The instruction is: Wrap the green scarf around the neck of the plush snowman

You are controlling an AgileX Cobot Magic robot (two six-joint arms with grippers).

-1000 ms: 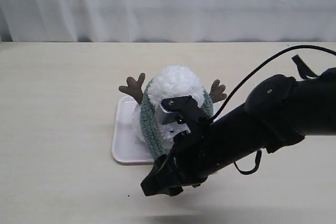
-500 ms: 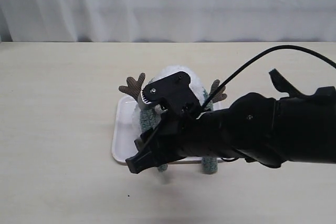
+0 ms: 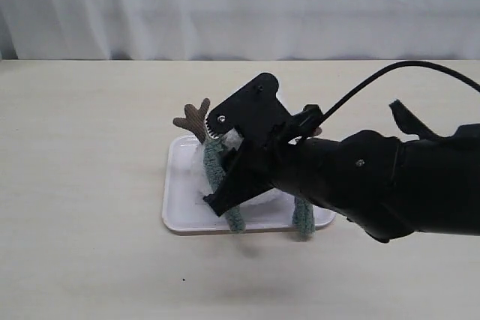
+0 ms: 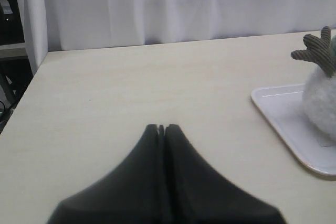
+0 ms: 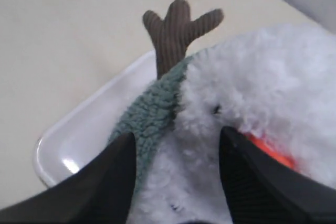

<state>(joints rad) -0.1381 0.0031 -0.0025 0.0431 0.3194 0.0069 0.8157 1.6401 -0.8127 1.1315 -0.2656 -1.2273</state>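
Note:
The plush snowman (image 5: 262, 77) sits on a white tray (image 3: 180, 207), mostly hidden in the exterior view behind my right arm (image 3: 360, 185). The green scarf (image 5: 149, 116) lies round its neck, below one brown twig arm (image 5: 176, 27). Both scarf ends (image 3: 235, 219) hang over the tray's front edge. My right gripper (image 5: 177, 135) is open, its fingers (image 5: 105, 182) on either side of white fluff between the scarf and the orange nose (image 5: 270, 153). Off to the left of the tray, my left gripper (image 4: 161, 127) is shut and empty above the table.
A white curtain (image 3: 240, 5) hangs behind the beige table (image 3: 75, 185). In the left wrist view the tray's corner (image 4: 283, 124) and the snowman's side (image 4: 320, 103) show, and the table's edge (image 4: 31, 77) lies further off.
My right gripper has risen from in front of the snowman and moved back to its face. Its jaws stay equally wide. The scarf ends now show at the tray's front.

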